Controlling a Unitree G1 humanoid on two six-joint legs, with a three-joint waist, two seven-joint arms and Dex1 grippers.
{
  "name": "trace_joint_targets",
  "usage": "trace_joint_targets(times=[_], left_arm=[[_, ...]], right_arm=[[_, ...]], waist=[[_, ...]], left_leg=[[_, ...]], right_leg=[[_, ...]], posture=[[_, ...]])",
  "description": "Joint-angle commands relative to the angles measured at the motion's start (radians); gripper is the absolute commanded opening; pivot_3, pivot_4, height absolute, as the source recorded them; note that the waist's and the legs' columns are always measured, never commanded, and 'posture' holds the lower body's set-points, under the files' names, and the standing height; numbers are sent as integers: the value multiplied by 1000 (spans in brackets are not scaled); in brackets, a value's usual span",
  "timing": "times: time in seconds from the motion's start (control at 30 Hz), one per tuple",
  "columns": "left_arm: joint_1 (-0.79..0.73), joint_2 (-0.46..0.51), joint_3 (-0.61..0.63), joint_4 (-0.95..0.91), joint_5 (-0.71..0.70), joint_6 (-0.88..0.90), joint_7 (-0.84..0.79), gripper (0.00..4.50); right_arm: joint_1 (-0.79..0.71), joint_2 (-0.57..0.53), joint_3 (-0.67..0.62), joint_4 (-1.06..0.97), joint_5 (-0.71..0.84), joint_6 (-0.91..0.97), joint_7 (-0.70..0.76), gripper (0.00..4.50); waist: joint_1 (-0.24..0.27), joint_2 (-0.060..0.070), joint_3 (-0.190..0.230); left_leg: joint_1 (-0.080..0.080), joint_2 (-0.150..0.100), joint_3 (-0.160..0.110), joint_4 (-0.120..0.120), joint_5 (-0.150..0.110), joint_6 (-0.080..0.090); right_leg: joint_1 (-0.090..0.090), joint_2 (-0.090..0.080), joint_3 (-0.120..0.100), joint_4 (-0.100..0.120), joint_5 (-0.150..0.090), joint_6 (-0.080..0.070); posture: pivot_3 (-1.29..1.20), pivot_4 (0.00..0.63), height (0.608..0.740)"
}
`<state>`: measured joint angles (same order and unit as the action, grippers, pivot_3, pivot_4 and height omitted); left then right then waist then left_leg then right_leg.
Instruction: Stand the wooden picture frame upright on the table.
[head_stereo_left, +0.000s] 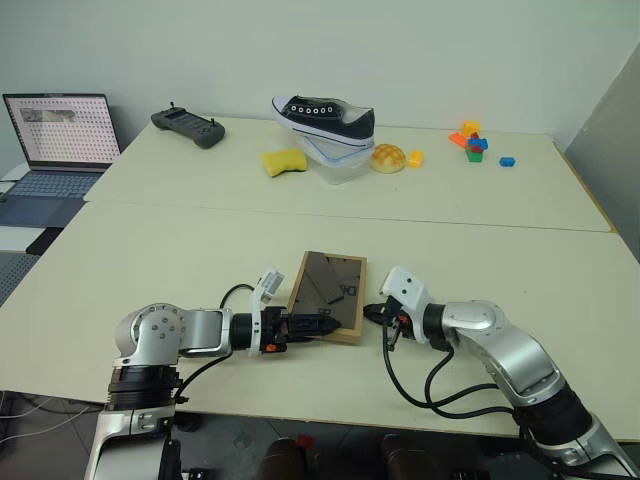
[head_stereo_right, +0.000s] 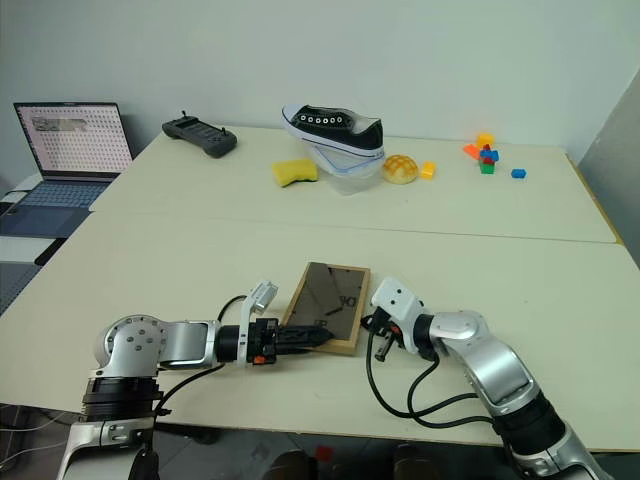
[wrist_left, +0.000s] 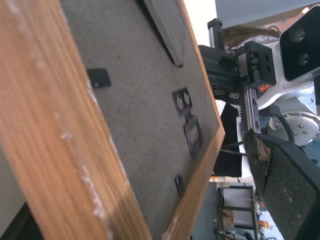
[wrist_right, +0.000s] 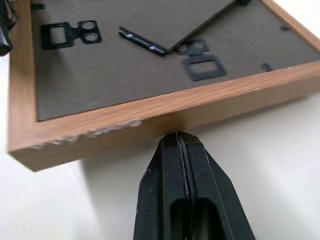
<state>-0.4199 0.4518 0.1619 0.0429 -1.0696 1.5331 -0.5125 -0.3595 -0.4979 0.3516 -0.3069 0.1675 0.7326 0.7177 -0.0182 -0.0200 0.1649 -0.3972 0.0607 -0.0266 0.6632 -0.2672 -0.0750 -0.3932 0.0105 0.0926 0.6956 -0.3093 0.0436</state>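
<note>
Both grippers meet at the wooden picture frame (head_stereo_left: 329, 293), lying back-up at lower centre of the table (head_stereo_left: 200, 240). Left gripper (head_stereo_left: 322, 325) spread wide at its near-left edge, holding nothing. Right gripper (wrist_right: 178, 140) pinched closed, tips touching the frame's right side edge.

A plain pale wall (head_stereo_left: 420, 50) rises behind, evenly lit.
</note>
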Motion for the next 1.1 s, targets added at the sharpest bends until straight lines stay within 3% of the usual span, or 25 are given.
trace_joint_targets(times=[0.03,0.37,0.5,0.6,0.83,1.1], left_arm=[[24,-6,-5,25,52,-21,13,3483],[-19,-8,68,-4,14,20,-11,1469],[-30,4,58,-46,34,-24,-17,1333],[-54,30,52,-59,48,-94,-74,1332],[-144,72,0,-122,102,-312,-243,1332],[-170,61,-30,-178,101,-385,-287,1332]], right_arm=[[16,-25,-15,-27,-7,-18,5,0],[67,-66,-71,-13,-19,-61,-14,0],[5,-80,-211,-20,59,12,-14,0],[-91,-53,-338,-52,198,161,-5,512],[-386,122,-512,-14,474,445,-81,2330],[-530,184,-423,145,463,392,-98,4160]], waist=[[-1,0,0],[-13,0,0],[-13,-1,0],[-15,0,0],[-15,0,1],[-17,0,1]], left_leg=[[0,0,-1,0,0,0],[0,1,-2,-1,0,0],[0,1,-2,0,0,0],[0,1,-2,-1,0,0],[-3,3,-2,-2,0,0],[-4,3,1,-2,0,0]], right_leg=[[0,0,0,0,0,0],[0,1,-1,0,0,0],[0,1,-1,0,0,0],[-1,2,-1,1,0,0],[-4,4,-1,1,0,-1],[-7,3,1,1,0,-1]], posture=[[0,150,740],[0,150,740],[0,150,740],[0,150,740],[0,150,740],[0,150,740]])
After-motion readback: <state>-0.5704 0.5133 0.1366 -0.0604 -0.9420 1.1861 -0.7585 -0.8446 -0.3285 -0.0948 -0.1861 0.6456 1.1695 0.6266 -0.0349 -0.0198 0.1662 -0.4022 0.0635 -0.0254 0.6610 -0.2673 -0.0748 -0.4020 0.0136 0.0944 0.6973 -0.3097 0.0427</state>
